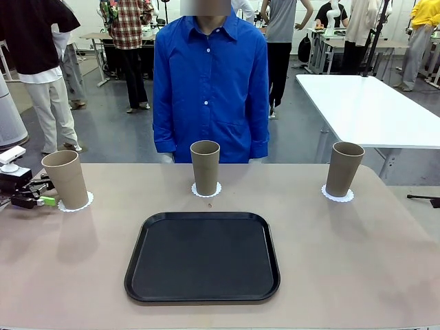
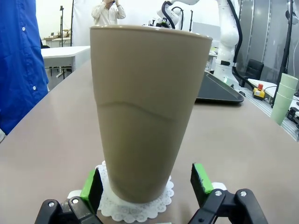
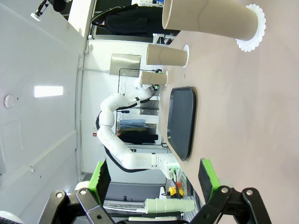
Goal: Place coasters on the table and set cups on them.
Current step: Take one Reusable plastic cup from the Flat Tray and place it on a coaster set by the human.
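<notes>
Khaki cup (image 2: 147, 112) hides most of its coaster (image 2: 135, 210) between the left hand's (image 2: 147, 184) wide-open, empty fingers.

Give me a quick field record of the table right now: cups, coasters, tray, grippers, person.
left cup: upright on left coaster, between the open left gripper fingers, not gripped
middle cup: upright on middle coaster
right cup: upright on right coaster
tray: black, nothing on it, near middle of the table
right gripper: open, holding nothing, off the cups
person: standing at far side
</notes>
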You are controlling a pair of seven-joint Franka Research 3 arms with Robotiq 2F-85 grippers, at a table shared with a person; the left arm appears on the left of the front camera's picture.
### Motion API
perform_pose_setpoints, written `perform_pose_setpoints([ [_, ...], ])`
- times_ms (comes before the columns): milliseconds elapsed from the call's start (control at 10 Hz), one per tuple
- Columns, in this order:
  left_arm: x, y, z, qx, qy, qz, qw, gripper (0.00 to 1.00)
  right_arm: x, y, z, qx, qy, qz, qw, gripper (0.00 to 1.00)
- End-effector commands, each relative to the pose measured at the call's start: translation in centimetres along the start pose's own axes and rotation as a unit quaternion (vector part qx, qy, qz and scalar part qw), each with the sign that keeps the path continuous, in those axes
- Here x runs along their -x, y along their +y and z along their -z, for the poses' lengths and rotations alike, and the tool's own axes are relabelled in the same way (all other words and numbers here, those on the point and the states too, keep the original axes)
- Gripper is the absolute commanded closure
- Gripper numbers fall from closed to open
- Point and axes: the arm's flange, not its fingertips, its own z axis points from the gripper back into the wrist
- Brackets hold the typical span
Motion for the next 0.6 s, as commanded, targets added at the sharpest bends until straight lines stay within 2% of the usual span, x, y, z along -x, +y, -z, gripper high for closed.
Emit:
perform_pose_setpoints([
  [0,-0.5,-0.1,-1.3,0.01,0.007,-0.006,1.0,0.0,0.0,0.0,0.1,0.004,0.003,0.004,1.0,0.0],
  [200,-1.5,-0.9,-2.9,-0.025,0.04,-0.001,0.999,0.0,0.0,0.0,0.1,0.004,0.003,0.004,1.0,0.0],
  [400,-5.4,-3.0,-4.0,-0.083,0.105,-0.031,0.991,0.0,0.0,0.0,0.1,0.004,0.003,0.004,1.0,0.0],
  [500,-7.6,-4.0,-4.4,-0.112,0.145,-0.06,0.981,0.0,0.0,0.0,0.1,0.004,0.003,0.004,1.0,0.0],
])
